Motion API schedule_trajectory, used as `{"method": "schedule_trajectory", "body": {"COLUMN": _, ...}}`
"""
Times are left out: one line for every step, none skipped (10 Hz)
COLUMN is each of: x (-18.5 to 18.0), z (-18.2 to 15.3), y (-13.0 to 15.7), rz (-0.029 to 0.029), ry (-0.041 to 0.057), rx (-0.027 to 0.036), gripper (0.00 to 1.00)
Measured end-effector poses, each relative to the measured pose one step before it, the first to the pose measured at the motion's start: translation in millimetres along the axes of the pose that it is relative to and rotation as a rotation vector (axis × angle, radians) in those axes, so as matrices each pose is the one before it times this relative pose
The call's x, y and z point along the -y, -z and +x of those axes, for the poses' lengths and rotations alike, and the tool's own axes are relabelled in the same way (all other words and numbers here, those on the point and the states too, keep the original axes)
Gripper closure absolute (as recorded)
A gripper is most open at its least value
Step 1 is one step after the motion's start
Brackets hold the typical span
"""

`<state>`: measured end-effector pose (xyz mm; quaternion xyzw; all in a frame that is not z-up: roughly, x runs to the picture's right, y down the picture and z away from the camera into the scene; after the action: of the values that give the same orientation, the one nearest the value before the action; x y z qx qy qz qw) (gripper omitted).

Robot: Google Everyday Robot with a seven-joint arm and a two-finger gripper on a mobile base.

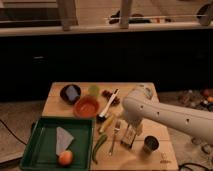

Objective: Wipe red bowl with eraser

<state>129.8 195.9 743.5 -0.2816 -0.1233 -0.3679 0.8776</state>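
Note:
The red bowl (87, 106) sits left of the wooden table's middle, empty and upright. The eraser (128, 138), a small tan block with a pale face, stands near the table's front, right of a fork. My white arm (165, 116) reaches in from the right and bends down over the table. The gripper (131, 128) hangs at its lower end, just above the eraser and well to the right of the red bowl. The arm hides most of the gripper.
A dark bowl (70, 93) with a bluish item stands behind the red bowl. A green tray (37, 150) at front left holds a grey cloth (63, 138) and an orange (65, 158). A metal cup (151, 144), fork (114, 132), white utensil (110, 104) and green vegetable (99, 145) lie around.

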Motion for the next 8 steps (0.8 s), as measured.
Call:
{"method": "schedule_trajectory", "body": {"x": -0.36, "z": 0.75, "y": -8.79, "rz": -0.00562, "ry": -0.00267, "rx": 0.01062, "gripper": 0.2}}
{"method": "schedule_trajectory", "body": {"x": -1.78, "z": 1.16, "y": -6.42, "rz": -0.00445, "ry": -0.00626, "rx": 0.00783, "gripper": 0.2}}
{"method": "schedule_trajectory", "body": {"x": -0.57, "z": 1.78, "y": -6.7, "rz": -0.00016, "ry": -0.0096, "rx": 0.0095, "gripper": 0.2}}
{"method": "schedule_trajectory", "body": {"x": -0.44, "z": 1.66, "y": -7.14, "rz": -0.00196, "ry": -0.00952, "rx": 0.01105, "gripper": 0.2}}
{"method": "schedule_trajectory", "body": {"x": -1.68, "z": 2.38, "y": -9.45, "rz": -0.00382, "ry": -0.01337, "rx": 0.01823, "gripper": 0.2}}
{"method": "schedule_trajectory", "body": {"x": -1.72, "z": 2.71, "y": -6.87, "rz": -0.00097, "ry": -0.01327, "rx": 0.01822, "gripper": 0.2}}
{"method": "schedule_trajectory", "body": {"x": -0.83, "z": 1.66, "y": -4.98, "rz": -0.0003, "ry": -0.00771, "rx": 0.01255, "gripper": 0.2}}
{"method": "schedule_trajectory", "body": {"x": -1.35, "z": 2.2, "y": -5.98, "rz": -0.00073, "ry": -0.01243, "rx": 0.01697, "gripper": 0.2}}
